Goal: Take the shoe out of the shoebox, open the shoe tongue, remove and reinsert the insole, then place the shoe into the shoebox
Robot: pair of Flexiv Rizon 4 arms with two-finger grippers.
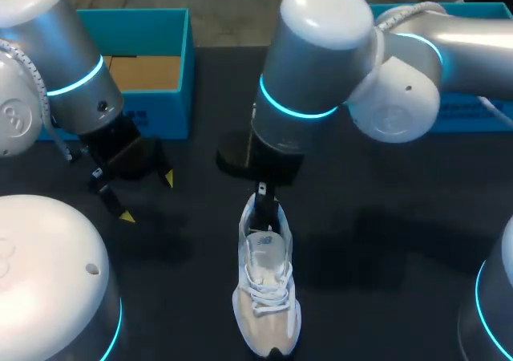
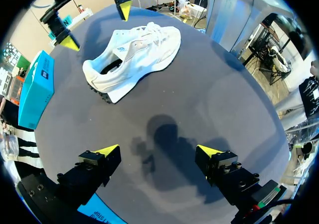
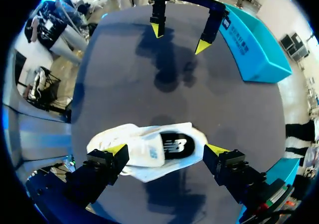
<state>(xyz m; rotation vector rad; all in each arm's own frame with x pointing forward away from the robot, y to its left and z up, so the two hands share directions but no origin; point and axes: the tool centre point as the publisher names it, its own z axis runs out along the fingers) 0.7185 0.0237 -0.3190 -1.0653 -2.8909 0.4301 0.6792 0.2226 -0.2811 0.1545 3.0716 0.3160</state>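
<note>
A white sneaker [image 1: 267, 293] stands on its sole on the dark table, toe toward the front edge. My right gripper [image 3: 167, 149] hangs open just above its heel end, and the shoe [image 3: 149, 152] lies below and between the spread fingers without being gripped. My left gripper [image 1: 147, 196] is open over bare table to the left of the shoe, nothing between its fingers. From the left wrist, the shoe [image 2: 134, 55] lies well ahead of that gripper [image 2: 158, 151], with the right gripper's yellow tips [image 2: 124, 7] above it. The open teal shoebox [image 1: 148, 64] sits at the back left.
A second teal box part [image 1: 473, 104] lies at the back right under my right arm. The teal box [image 3: 254, 50] lies beside the left gripper [image 3: 179, 37] in the right wrist view. Dark tabletop [image 1: 377, 241] surrounds the shoe.
</note>
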